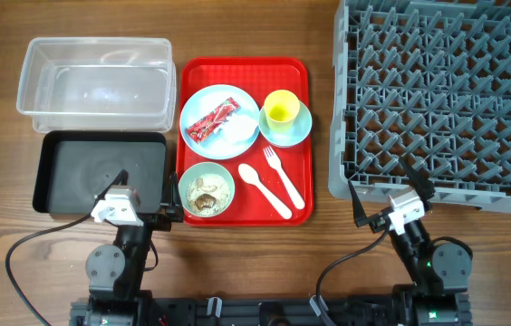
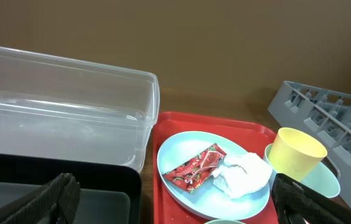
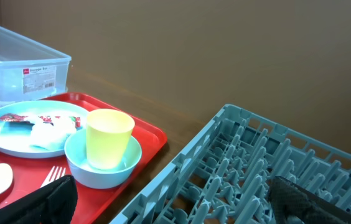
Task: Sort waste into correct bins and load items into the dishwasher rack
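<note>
On the pale blue plate (image 1: 203,101) lie the red wrapper (image 1: 212,120) and white tissue (image 2: 241,174). The yellow cup (image 1: 281,109) stands in the small blue bowl (image 1: 303,129). The green bowl (image 1: 186,186) holds beige food scraps (image 1: 206,193). The white spoon (image 1: 263,188) and fork (image 1: 283,177) lie beside it. The clear tub (image 1: 97,86) and black tray (image 1: 101,172) sit at left, the grey rack (image 1: 441,91) at right. My left gripper (image 1: 142,195) is open and empty over the black tray's near right corner. My right gripper (image 1: 387,188) is open and empty at the rack's near left corner.
All the dishes and waste rest on a flat red serving tray (image 1: 292,77) between the bins and the rack. A strip of bare wooden table separates the red tray from the rack. Cables run from both arm bases along the near edge.
</note>
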